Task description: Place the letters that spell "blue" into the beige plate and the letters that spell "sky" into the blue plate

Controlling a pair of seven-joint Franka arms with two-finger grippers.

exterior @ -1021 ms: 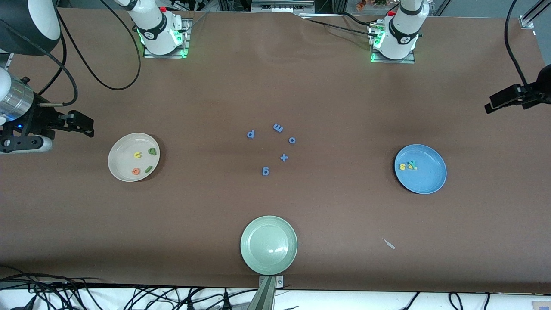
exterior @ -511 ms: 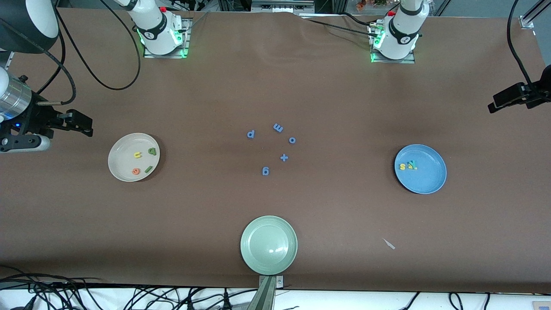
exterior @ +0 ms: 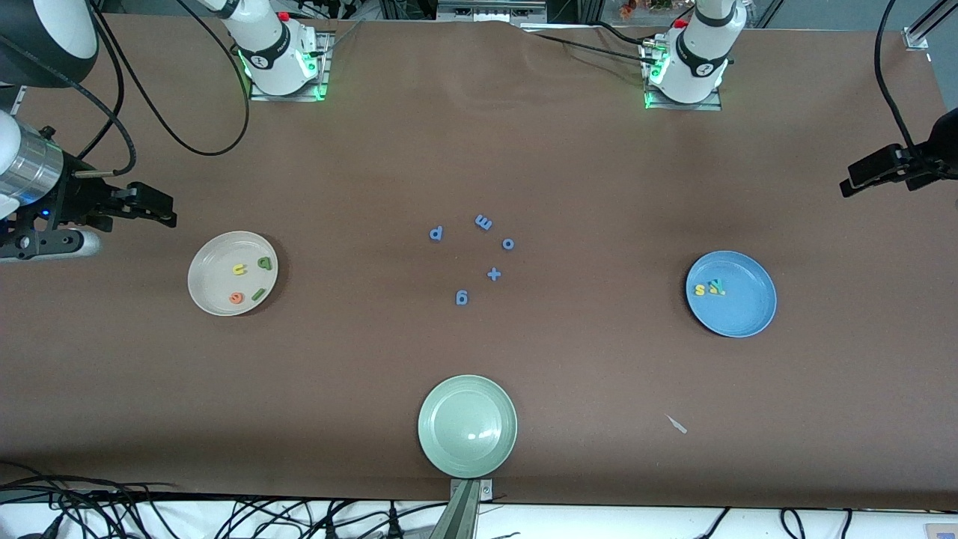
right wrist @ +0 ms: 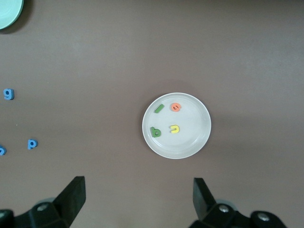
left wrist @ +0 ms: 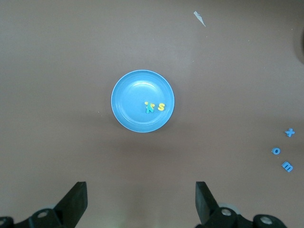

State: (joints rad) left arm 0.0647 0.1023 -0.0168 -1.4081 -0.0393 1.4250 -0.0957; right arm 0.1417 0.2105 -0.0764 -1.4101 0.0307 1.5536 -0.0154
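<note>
Sorted, by the look of it: b, l, u, e (right wrist: 165, 120) in beige plate (exterior: 206, 288) at right arm's end; s, k, y (left wrist: 155, 107) in blue plate (exterior: 741, 318) at left arm's end. Left gripper (left wrist: 141, 202) and right gripper (right wrist: 138, 198) spread wide, empty, high over their plates. k and y overlapping, hard to separate.

The round cream-beige plate (exterior: 200, 282) sits toward the right arm's end of the brown-covered counter (exterior: 599, 187), holding four small foam letters (exterior: 249, 279). The round light-blue plate (exterior: 741, 311), toward the left arm's end, holds three foam letters (exterior: 709, 287). Between them lie loose blue foam letters (exterior: 479, 254); the round pale green plate (exterior: 467, 425) lies nearer the front camera.
</note>
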